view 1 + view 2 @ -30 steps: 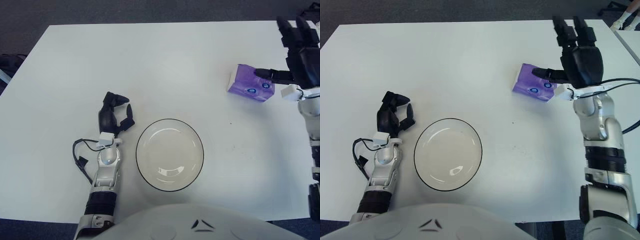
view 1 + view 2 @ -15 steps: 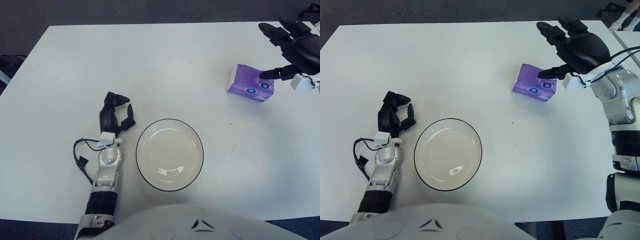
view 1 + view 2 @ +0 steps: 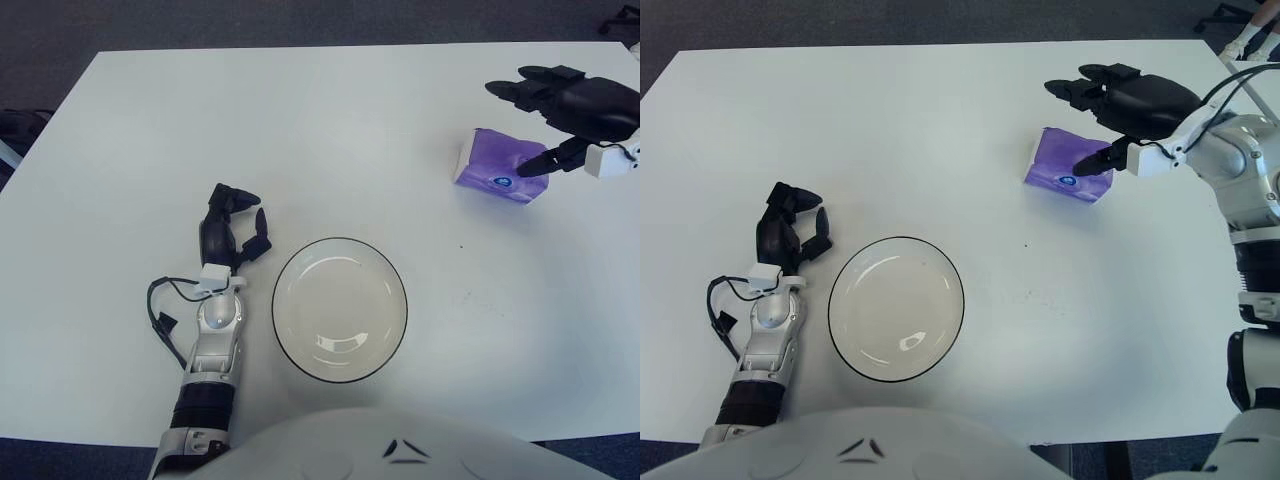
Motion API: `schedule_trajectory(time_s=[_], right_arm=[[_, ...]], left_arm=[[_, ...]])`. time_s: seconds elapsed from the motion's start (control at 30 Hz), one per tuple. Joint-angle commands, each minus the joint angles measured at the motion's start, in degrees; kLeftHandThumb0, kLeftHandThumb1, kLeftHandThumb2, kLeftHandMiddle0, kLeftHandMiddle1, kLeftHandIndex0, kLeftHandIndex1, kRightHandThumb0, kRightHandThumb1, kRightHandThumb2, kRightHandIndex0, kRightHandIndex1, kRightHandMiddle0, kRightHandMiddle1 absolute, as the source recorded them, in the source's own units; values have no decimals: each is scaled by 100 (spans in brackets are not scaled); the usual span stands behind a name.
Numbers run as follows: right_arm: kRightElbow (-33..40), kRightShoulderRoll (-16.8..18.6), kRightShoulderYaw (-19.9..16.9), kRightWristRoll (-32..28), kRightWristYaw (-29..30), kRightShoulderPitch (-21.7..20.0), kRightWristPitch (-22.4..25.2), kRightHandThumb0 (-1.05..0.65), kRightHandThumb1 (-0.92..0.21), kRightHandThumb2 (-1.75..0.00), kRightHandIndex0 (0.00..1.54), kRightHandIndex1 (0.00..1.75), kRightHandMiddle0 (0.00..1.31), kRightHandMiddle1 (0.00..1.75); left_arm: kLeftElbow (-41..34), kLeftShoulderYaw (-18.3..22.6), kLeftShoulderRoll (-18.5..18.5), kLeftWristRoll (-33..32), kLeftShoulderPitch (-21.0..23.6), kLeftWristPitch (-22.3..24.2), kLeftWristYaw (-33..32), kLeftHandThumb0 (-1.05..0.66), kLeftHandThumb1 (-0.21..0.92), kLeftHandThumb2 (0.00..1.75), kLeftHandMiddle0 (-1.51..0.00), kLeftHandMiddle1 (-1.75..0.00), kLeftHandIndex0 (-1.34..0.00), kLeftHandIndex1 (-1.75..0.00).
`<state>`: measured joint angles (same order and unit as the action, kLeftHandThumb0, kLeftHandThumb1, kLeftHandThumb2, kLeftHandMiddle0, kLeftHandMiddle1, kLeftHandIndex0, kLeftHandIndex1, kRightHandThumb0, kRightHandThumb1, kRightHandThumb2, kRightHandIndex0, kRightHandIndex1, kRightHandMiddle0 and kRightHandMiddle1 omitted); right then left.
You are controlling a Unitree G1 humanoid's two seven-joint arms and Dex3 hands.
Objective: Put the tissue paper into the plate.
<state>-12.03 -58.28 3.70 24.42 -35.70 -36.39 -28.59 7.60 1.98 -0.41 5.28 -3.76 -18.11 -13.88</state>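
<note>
A purple tissue pack [image 3: 1058, 165] lies flat on the white table at the right. My right hand [image 3: 1102, 110] hovers over it with its fingers spread, long fingers above the pack's far side and the thumb at its near right edge; it holds nothing. A white plate with a dark rim [image 3: 896, 308] sits near the front centre and has nothing in it. My left hand [image 3: 788, 232] shows just left of the plate, its fingers curled and holding nothing.
A black cable [image 3: 722, 315] loops beside the left forearm. The table's far edge [image 3: 940, 45] runs along the top, with dark floor beyond.
My right hand has swung from upright at the pack's right side to lie across above it, fingers pointing left. The pack, plate and left hand have not moved.
</note>
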Motion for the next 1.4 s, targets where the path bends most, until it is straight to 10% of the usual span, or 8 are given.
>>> schedule_trajectory(time_s=[0.0, 0.37, 0.57, 0.8, 1.37], right_arm=[[582, -300, -88, -347, -661, -533, 457, -104, -82, -25, 0, 0, 0, 0], [735, -79, 152, -662, -1485, -603, 1090, -78, -38, -86, 0, 0, 0, 0], [775, 249, 335, -971, -1994, -649, 1831, -72, -37, -94, 0, 0, 0, 0], [-558, 654, 1097, -463, -2150, -1102, 1269, -86, -43, -80, 0, 0, 0, 0], [-1836, 871, 1347, -109, -1741, -1520, 142, -98, -55, -59, 0, 0, 0, 0]], left_arm=[[726, -142, -199, 106, -454, 175, -19, -42, 52, 107, -72, -175, -45, -175], [719, -168, -239, 94, -450, 203, -21, -41, 53, 105, -73, -175, -44, -175], [735, -171, -266, 78, -451, 182, -26, -41, 54, 104, -75, -175, -43, -175], [743, -162, -271, 87, -473, 147, -31, -41, 54, 105, -75, -175, -44, -175], [569, -136, -267, 108, -652, 116, -59, -41, 55, 104, -76, -175, -43, -175]])
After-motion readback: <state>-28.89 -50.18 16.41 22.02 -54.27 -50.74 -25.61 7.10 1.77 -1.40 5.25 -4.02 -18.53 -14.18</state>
